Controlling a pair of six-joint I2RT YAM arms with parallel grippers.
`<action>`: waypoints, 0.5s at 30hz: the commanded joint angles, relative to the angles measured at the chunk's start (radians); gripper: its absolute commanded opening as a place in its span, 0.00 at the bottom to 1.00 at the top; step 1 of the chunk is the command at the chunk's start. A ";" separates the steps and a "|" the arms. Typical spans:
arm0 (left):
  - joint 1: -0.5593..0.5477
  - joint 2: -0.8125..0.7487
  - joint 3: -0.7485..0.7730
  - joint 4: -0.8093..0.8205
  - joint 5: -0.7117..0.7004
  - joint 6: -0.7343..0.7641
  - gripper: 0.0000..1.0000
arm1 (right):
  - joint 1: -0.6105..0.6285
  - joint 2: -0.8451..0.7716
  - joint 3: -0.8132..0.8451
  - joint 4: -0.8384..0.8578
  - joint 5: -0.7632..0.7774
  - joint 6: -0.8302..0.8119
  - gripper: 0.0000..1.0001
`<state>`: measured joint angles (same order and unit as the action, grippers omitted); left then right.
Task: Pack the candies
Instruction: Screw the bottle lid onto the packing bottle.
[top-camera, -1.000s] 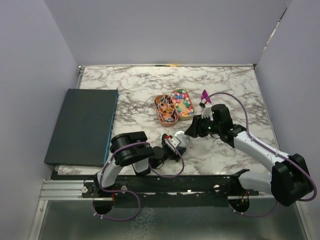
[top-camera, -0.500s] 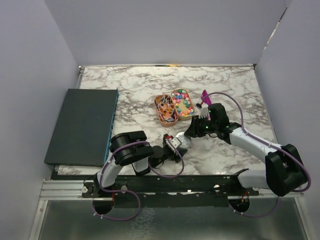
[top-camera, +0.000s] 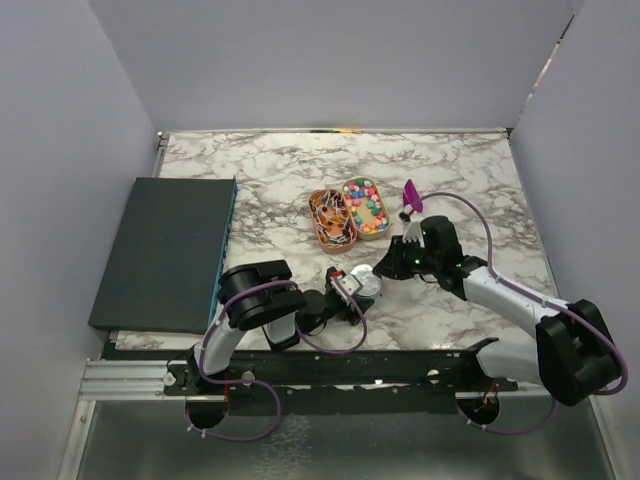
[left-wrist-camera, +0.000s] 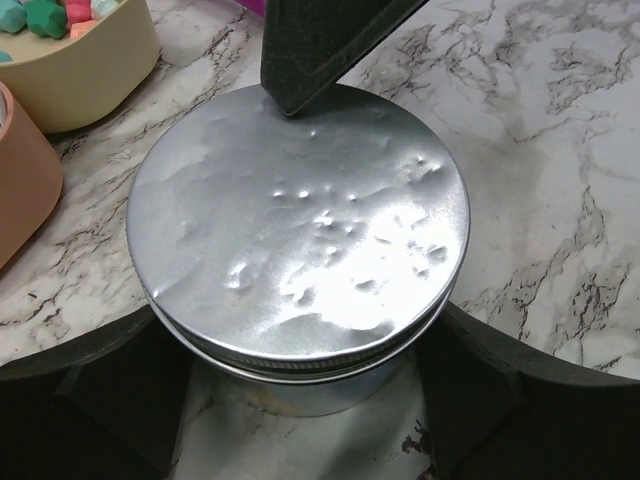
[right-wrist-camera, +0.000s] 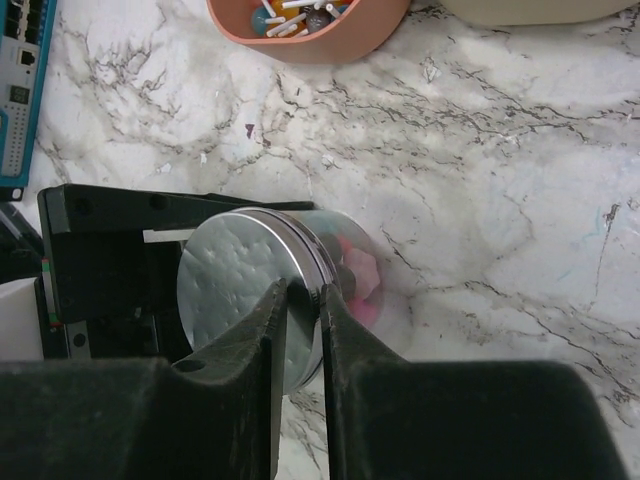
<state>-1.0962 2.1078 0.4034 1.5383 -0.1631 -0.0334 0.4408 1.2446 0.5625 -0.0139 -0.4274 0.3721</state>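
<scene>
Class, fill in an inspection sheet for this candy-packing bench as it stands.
Surface: marble table, white and grey.
Job's things: candies in beige tray; pink ones inside jar, lid on; purple scoop right of that tray.
Clutter: orange tray of oddments; dark box at left.
Grippers: left gripper clamps jar; right gripper touches lid rim.
Cables: purple cables along both arms.
Surroundings: plain walls on three sides.

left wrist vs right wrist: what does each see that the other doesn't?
Left wrist only: loose candies in the cream tray; the silver lid face-on, dented. Right wrist only: pink candies inside the clear jar, the orange tray's contents, a blue-edged box. Both: lid, orange tray, marble table.
</scene>
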 joint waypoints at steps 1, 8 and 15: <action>0.026 0.091 -0.072 0.245 0.003 -0.040 0.47 | 0.042 -0.043 -0.064 -0.065 -0.007 0.093 0.15; 0.042 0.081 -0.080 0.244 -0.063 -0.042 0.47 | 0.137 -0.155 -0.130 -0.100 0.070 0.225 0.04; 0.048 0.072 -0.087 0.244 -0.113 -0.043 0.46 | 0.174 -0.245 -0.223 -0.132 0.082 0.317 0.03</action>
<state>-1.0836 2.0876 0.3737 1.5383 -0.1562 -0.0338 0.5568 1.0256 0.4149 -0.0071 -0.2409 0.5911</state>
